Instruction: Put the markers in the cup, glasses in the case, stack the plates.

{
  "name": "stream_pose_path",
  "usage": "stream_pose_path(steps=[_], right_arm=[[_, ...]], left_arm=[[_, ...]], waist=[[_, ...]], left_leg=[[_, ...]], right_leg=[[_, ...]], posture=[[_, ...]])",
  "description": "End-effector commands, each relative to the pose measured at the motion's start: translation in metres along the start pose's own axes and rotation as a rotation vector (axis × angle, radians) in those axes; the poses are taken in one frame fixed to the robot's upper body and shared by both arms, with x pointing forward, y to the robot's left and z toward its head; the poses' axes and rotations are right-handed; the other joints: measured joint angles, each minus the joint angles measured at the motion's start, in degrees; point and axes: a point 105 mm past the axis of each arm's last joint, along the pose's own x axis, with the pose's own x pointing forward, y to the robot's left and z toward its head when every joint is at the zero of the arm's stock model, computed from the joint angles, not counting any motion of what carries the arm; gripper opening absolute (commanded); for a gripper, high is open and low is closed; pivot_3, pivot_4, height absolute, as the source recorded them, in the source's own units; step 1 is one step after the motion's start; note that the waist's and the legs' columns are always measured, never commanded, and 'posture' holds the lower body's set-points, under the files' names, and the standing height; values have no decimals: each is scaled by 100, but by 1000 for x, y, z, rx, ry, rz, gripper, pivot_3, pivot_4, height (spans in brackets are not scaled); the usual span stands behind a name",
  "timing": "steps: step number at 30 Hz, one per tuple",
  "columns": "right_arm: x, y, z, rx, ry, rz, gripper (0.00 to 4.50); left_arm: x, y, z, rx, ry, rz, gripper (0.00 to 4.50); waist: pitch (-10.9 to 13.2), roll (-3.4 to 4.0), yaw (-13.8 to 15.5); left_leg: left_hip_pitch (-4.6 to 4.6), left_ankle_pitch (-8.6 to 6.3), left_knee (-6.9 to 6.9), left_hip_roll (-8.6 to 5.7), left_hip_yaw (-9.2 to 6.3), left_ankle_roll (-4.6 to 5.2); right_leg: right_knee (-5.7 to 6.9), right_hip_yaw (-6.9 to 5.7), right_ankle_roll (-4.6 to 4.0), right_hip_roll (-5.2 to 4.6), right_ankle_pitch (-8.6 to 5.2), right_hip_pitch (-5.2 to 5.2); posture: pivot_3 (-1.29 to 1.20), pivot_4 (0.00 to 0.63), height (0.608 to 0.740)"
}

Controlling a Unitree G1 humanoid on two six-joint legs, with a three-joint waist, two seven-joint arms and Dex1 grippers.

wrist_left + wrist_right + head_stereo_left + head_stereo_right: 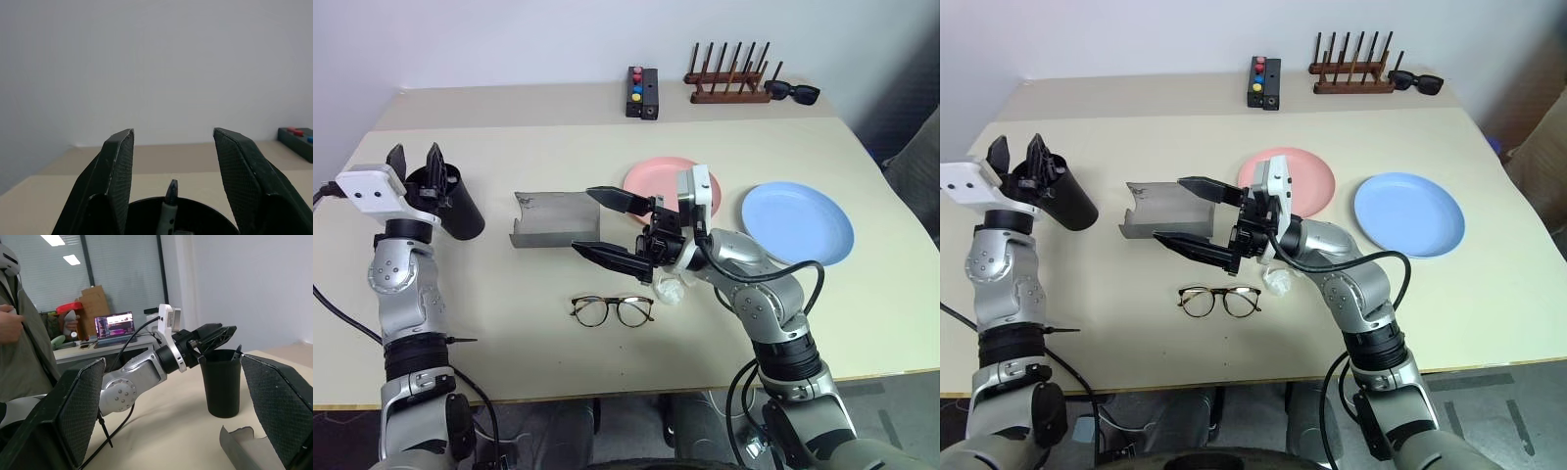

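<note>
One pair of tortoiseshell glasses (612, 311) lay nearest the table's front edge, lenses flat on the tabletop, with a small crumpled clear wrapper (668, 290) just beside them on the right. Above them the right gripper (607, 227) hovered over the table, its two black fingers spread wide apart with nothing between them, pointing toward the robot's left. Its fingertips sat in front of the grey case (553, 219), which lay open on the table with its flap down. To the left stood the black cup (222, 382), upright, with a marker (168, 208) poking up inside it. The left gripper (173, 161) hung directly over the cup's rim, fingers parted on either side of the marker's tip and gripping nothing. Right of the case lay the pink plate (656, 176), partly hidden by the right wrist, and the blue plate (798, 221) sat near it, not stacked. At the far edge stood a black box with coloured buttons (641, 92), a wooden peg rack (729, 78) and black sunglasses (793, 92). A person (17, 342) stood off to the left.
</note>
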Motion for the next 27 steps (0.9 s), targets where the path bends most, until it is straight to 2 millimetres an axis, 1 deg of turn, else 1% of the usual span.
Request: stream_pose_path(steps=[1,4,7,10,12,13,14,15,16,18,21,23,27], right_arm=[[2,7,9,-28,-24,29,4500],[0,6,8,-37,-13,21,4500],[-12,-2,2,-89,63,-15,4500],[-34,-11,-11,-172,199,-40,4500],[-48,-16,-12,-193,251,-59,4500],[-53,-18,-11,-200,264,-68,4500],[-59,-20,-10,-210,279,-80,4500],[-63,-22,-10,-218,289,-90,4500],[-66,-23,-9,-224,298,-98,4500],[-72,-25,-8,-237,315,-114,4500],[-77,-25,-5,-249,323,-125,4500],[-78,-24,-4,-254,326,-129,4500],[-80,-22,-6,-255,328,-143,4500]], left_arm=[[2,-3,14,-6,-50,-10,2704],[3,-5,20,-18,-62,-18,2704],[8,-15,37,-46,-90,-93,2704],[7,-35,47,-81,-56,-263,2704],[0,-52,47,-105,24,-425,2704],[-5,-59,45,-103,71,-496,3236],[-11,-68,38,-74,142,-588,3574],[-17,-74,34,-46,192,-658,4087],[-23,-79,30,-33,233,-717,4439],[-32,-89,22,-19,325,-834,4439],[-42,-97,1,46,479,-968,4439],[-46,-96,-12,102,555,-1015,4439],[-50,-91,-43,198,703,-1090,4439]], waist=[[0,0,-1],[0,0,0],[0,0,8],[0,0,14],[0,0,0],[1,1,-6],[1,2,-19],[2,3,-28],[2,4,-30],[3,4,-18],[3,4,-8],[3,5,4],[3,5,10]], left_leg=[[0,0,0,0,0,0],[0,0,0,0,0,0],[0,0,1,0,0,0],[-3,0,2,-1,1,0],[-2,0,1,-1,2,0],[-2,0,0,0,1,0],[-1,0,-2,0,1,0],[1,0,-4,0,2,0],[1,0,-4,1,2,0],[1,0,-5,2,2,1],[-1,0,-2,2,3,1],[-2,0,-2,1,4,1],[-2,0,-3,1,3,1]], right_leg=[[0,0,0,0,0,0],[0,0,0,0,0,0],[-1,0,0,0,0,0],[-2,0,0,0,0,1],[-5,0,0,0,-1,3],[-4,0,0,0,-1,2],[-4,0,-1,0,-2,2],[-3,1,-1,0,-2,2],[-3,1,-2,1,-2,2],[-3,2,-3,1,-3,2],[-5,2,-6,2,-6,2],[-7,2,-19,1,-13,2],[-7,1,-18,1,-14,2]], posture=[[0,150,734],[0,150,734],[0,150,734],[0,150,734],[0,150,734],[0,150,734],[0,150,734],[0,150,734],[0,150,734],[0,150,734],[0,150,734],[0,150,734],[0,150,734]])
